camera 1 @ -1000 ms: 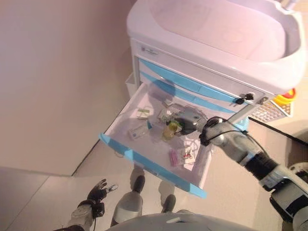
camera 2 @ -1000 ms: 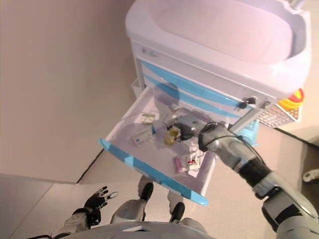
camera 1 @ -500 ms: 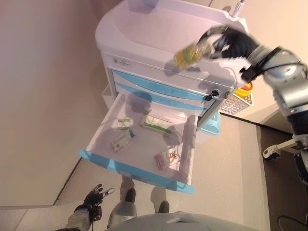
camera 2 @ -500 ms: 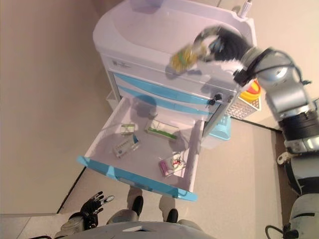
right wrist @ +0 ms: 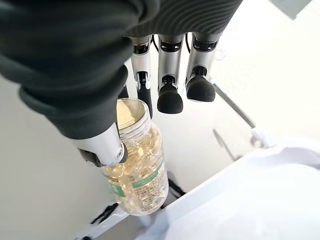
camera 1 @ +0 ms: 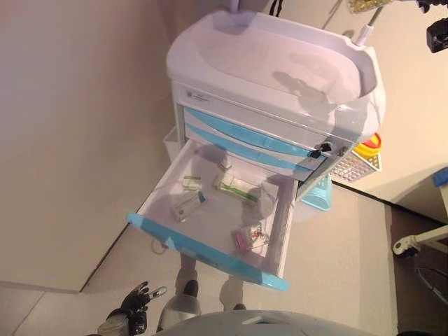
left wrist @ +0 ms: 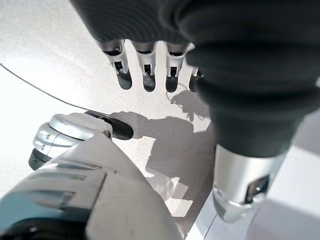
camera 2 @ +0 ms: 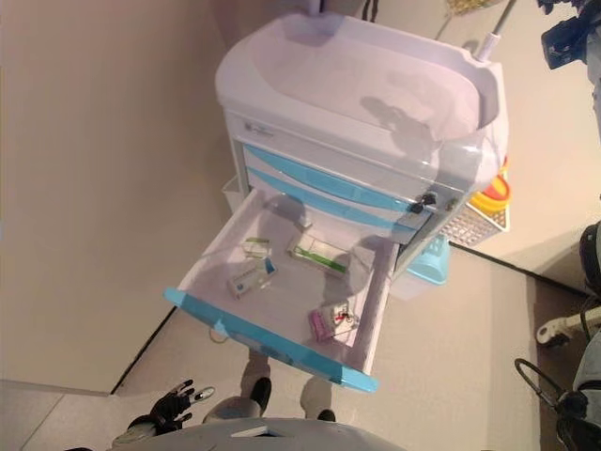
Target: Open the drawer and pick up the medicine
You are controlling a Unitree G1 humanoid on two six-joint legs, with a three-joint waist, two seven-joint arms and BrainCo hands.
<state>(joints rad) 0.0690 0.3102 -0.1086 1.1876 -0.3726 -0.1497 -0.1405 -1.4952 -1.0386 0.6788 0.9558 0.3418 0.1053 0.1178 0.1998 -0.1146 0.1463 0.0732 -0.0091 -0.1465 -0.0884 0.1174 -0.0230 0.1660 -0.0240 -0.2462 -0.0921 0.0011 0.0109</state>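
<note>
The white medical cart [camera 1: 273,63] has its lowest blue-fronted drawer [camera 1: 203,250] pulled open. My right hand [right wrist: 170,95] is raised above the cart's top right corner, mostly out of the eye views. It is shut on a clear medicine bottle [right wrist: 137,170] full of yellow capsules, pinched between thumb and fingers. The bottle's tip shows at the top edge of the left eye view [camera 1: 364,5]. My left hand [camera 1: 133,308] hangs low by the floor, open and empty.
In the drawer lie a green-and-white box [camera 1: 236,190], a pink pack [camera 1: 243,239] and several small packets. A yellow container [camera 1: 369,147], a white basket [camera 1: 346,166] and a light-blue bin [camera 1: 318,196] hang on the cart's right side. A wall stands on the left.
My right hand has lifted the bottle out of the drawer, past the cart's top and up to the views' top edge. The camera has shifted too.
</note>
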